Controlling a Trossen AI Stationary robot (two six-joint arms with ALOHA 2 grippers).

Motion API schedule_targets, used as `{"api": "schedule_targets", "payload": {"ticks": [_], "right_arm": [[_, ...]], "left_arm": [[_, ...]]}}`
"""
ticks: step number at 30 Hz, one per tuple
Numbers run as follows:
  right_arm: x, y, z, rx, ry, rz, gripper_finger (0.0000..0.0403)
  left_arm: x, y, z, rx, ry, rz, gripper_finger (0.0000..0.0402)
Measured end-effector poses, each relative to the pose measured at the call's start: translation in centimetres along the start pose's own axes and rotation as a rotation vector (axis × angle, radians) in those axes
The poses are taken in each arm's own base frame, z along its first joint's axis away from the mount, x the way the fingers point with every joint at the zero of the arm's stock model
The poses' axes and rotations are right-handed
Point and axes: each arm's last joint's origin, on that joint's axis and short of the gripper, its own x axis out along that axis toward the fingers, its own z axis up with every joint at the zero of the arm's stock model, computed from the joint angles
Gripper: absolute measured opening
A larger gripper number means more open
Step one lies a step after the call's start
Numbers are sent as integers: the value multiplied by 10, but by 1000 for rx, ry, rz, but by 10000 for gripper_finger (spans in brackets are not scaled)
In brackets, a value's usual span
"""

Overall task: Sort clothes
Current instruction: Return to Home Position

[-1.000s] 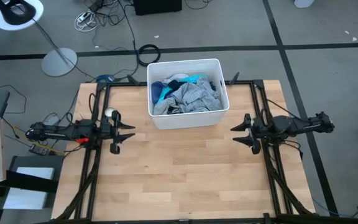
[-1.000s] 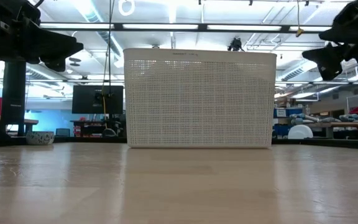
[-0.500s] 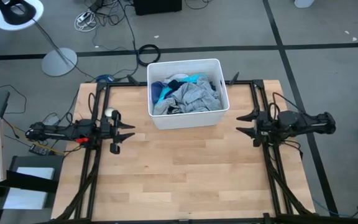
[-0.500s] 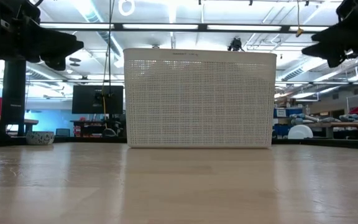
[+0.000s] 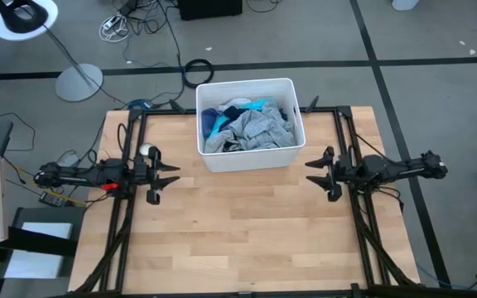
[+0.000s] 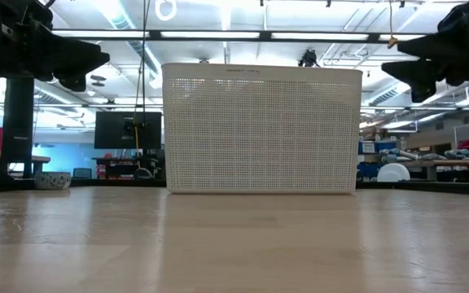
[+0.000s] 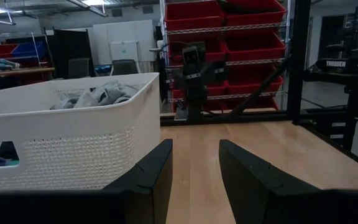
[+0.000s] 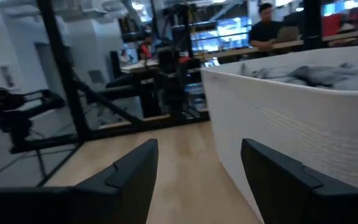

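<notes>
- Clothes are lying in a heap inside the white bin; every garment you are seeing is sitting within its walls.
- The grey t-shirt is lying on top of the heap. The turquoise top is showing toward the far wall, and a blue piece is pressing against the left wall.
- In the left wrist view, grey fabric is peeking just over the bin's rim.
- The bin is sitting at the middle of the table's far edge, between the two black frame rails that are running along the left and right sides.
- Your left gripper is hovering over the left side of the table, pointing toward the centre. Its fingers are spread with nothing between them, and it is keeping well apart from the bin's near left corner.
- Your right gripper is hovering over the right side, pointing toward the centre. It is near the bin's near right corner but not touching it, and its fingers are spread around nothing.
- In the low view, both grippers are hanging clear above the wood, one on each side of the bin, at about the height of its rim.
- Open room: bare wood is lying between the two grippers in front of the bin, and across the whole near half of the table out to its near edge.
</notes>
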Motion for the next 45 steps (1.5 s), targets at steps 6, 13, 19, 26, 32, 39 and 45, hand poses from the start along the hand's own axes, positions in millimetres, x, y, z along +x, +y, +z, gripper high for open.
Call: {"api": "schedule_targets", "payload": {"ticks": [6, 13, 19, 26, 32, 39, 45], "right_arm": [[0, -2, -1, -15, 7, -65, 233], [0, -2, -4, 52, 28, -68, 233], [1, -3, -5, -21, 52, -96, 233], [-1, -18, -7, 13, 8, -607, 233], [-2, -19, -5, 23, -19, -669, 233], [-1, -19, -5, 17, -17, -661, 233], [-1, -19, -5, 17, -18, -661, 233]], "left_arm": [[0, 0, 0, 0, 0, 0, 136], [0, 0, 0, 0, 0, -1, 136], [0, 0, 0, 0, 0, 0, 136], [0, 0, 0, 0, 0, -1, 136], [0, 0, 0, 0, 0, 0, 136], [0, 0, 0, 0, 0, -1, 136], [0, 0, 0, 0, -1, -1, 136]]}}
